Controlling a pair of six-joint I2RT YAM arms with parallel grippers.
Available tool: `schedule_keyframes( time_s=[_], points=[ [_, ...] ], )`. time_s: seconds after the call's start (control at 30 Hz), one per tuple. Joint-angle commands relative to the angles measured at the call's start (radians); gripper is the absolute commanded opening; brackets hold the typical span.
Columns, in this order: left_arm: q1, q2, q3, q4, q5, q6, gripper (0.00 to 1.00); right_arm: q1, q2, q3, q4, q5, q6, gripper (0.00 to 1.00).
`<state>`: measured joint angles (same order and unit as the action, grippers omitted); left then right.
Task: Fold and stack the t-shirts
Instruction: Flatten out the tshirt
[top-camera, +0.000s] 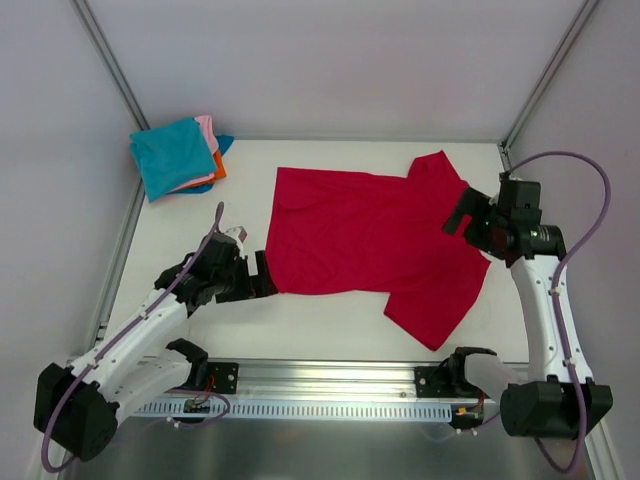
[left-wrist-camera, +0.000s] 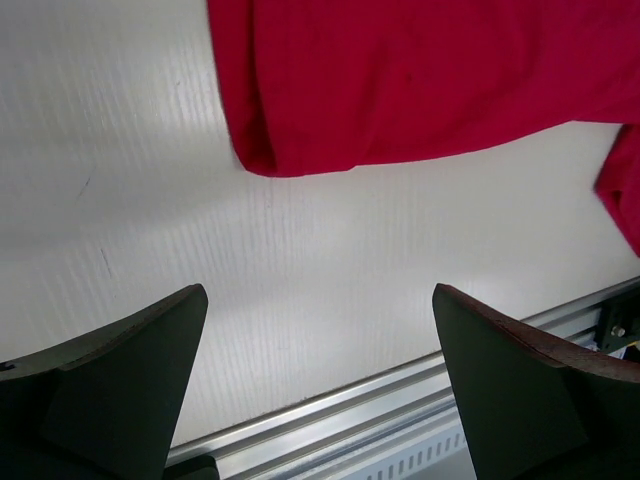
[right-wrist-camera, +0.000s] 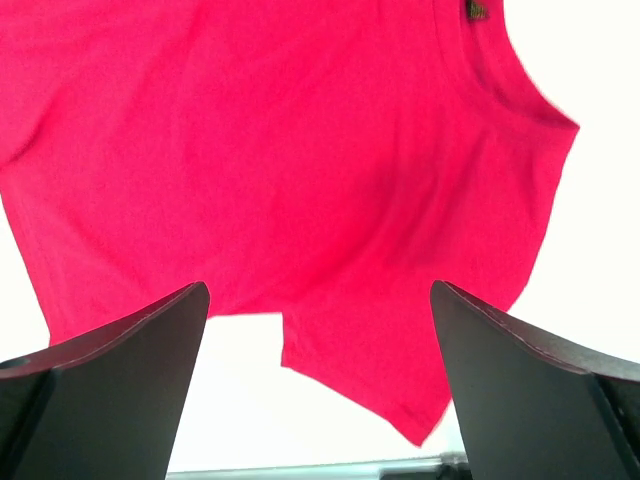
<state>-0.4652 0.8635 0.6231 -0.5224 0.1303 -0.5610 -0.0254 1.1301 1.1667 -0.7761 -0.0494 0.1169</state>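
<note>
A large red t-shirt (top-camera: 365, 235) lies spread flat mid-table, its sleeves at the back right and front right. A folded stack stands at the back left: a teal t-shirt (top-camera: 172, 155) on top, with pink (top-camera: 205, 127), orange (top-camera: 218, 166) and blue (top-camera: 226, 143) edges showing beneath. My left gripper (top-camera: 262, 276) is open and empty beside the red shirt's near-left hem corner (left-wrist-camera: 262, 160), apart from it; in its wrist view it (left-wrist-camera: 320, 300) is over bare table. My right gripper (top-camera: 461, 217) is open and empty above the shirt's right side, over the front sleeve (right-wrist-camera: 400, 350) in its own view (right-wrist-camera: 320, 295).
An aluminium rail (top-camera: 330, 380) runs along the table's near edge and shows in the left wrist view (left-wrist-camera: 400, 400). Grey walls and slanted frame posts (top-camera: 110, 70) enclose the table on the left, back and right.
</note>
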Motion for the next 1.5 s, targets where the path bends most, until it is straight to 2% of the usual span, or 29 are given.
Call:
schedule_keyframes(
  time_s=[0.0, 0.13, 0.23, 0.33, 0.63, 0.77, 0.87, 0.97, 1.0, 1.07, 1.1, 1.33, 1.47],
  points=[
    [-0.004, 0.049, -0.037, 0.057, 0.049, -0.010, 0.99, -0.007, -0.048, -0.071, -0.063, -0.030, -0.023, 1.00],
    [-0.006, 0.163, -0.029, 0.139, 0.100, -0.036, 0.99, -0.007, -0.102, -0.108, -0.075, -0.059, -0.022, 0.99],
    [-0.006, 0.222, -0.039, 0.228, 0.117, -0.033, 0.90, -0.007, -0.118, -0.134, -0.074, -0.076, -0.020, 0.99],
    [-0.004, 0.239, -0.052, 0.327, 0.114, -0.010, 0.88, -0.007, -0.130, -0.160, -0.069, -0.093, -0.019, 0.99],
    [-0.004, 0.374, -0.056, 0.441, 0.095, 0.009, 0.88, -0.007, -0.141, -0.170, -0.080, -0.095, -0.034, 0.99],
    [-0.004, 0.426, -0.043, 0.455, 0.092, 0.023, 0.82, -0.007, -0.138, -0.167, -0.081, -0.104, -0.034, 0.99],
    [-0.004, 0.462, -0.039, 0.467, 0.098, 0.029, 0.71, -0.007, -0.136, -0.168, -0.080, -0.107, -0.034, 1.00],
    [-0.004, 0.473, -0.037, 0.473, 0.106, 0.029, 0.45, -0.007, -0.133, -0.171, -0.078, -0.112, -0.034, 0.99],
    [-0.004, 0.465, -0.036, 0.470, 0.106, 0.029, 0.27, -0.007, -0.132, -0.173, -0.080, -0.109, -0.034, 0.99],
    [-0.004, 0.448, -0.030, 0.455, 0.097, 0.032, 0.05, -0.007, -0.130, -0.177, -0.078, -0.109, -0.034, 0.99],
    [-0.004, 0.444, -0.020, 0.431, 0.088, 0.033, 0.00, -0.007, -0.128, -0.179, -0.075, -0.109, -0.034, 1.00],
    [-0.006, 0.353, 0.055, 0.259, 0.034, 0.055, 0.00, -0.007, -0.125, -0.197, -0.066, -0.109, -0.033, 0.99],
    [-0.004, 0.264, 0.110, 0.142, -0.044, 0.065, 0.00, -0.007, -0.125, -0.202, -0.065, -0.106, -0.034, 0.99]
  ],
)
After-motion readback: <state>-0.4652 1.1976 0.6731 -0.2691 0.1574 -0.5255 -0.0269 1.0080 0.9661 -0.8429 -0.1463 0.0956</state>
